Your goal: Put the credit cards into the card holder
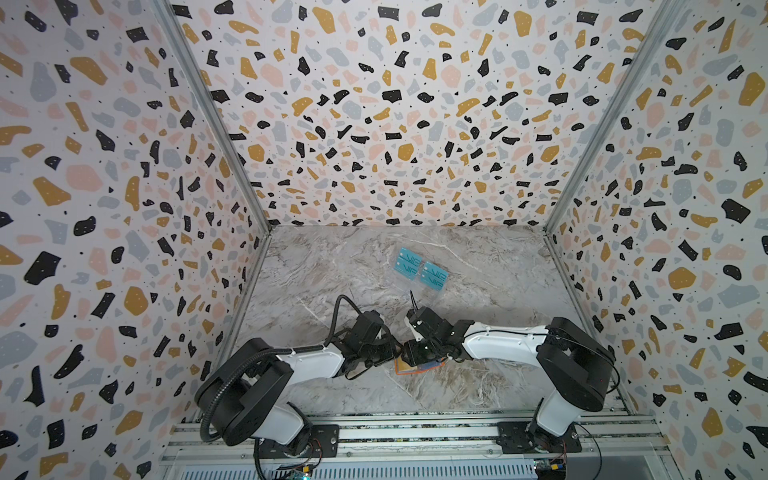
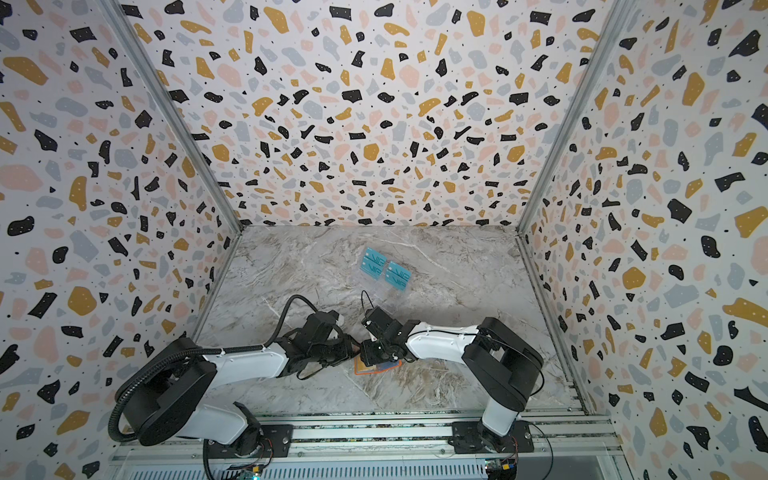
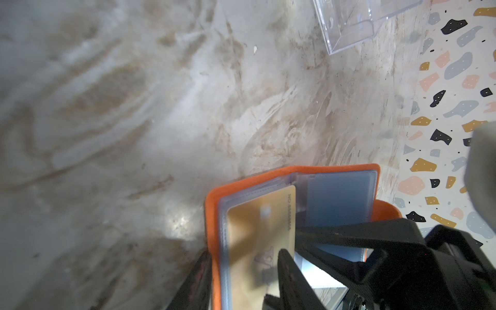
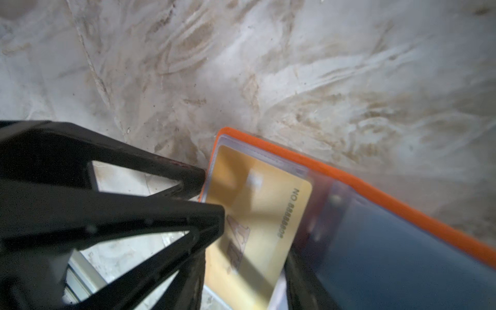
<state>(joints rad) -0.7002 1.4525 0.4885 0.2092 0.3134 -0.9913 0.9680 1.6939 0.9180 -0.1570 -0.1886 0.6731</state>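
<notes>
Glossy plastic credit card (image 3: 257,228) — matt orange card holder (image 3: 210,214), smooth marble-look table (image 3: 134,107).

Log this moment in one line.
card holder open on table | credit card in sleeve | left gripper open at card | right gripper grip unclear

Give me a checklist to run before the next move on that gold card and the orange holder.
1. Card holder lying open on the table: ok.
2. Credit card fully seated in the holder: cannot tell.
3. Left tool braced at the holder's outer edge: ok.
4. Right tool clear of the card: cannot tell.
5. Teal VIP cards well apart from the holder: ok.
</notes>
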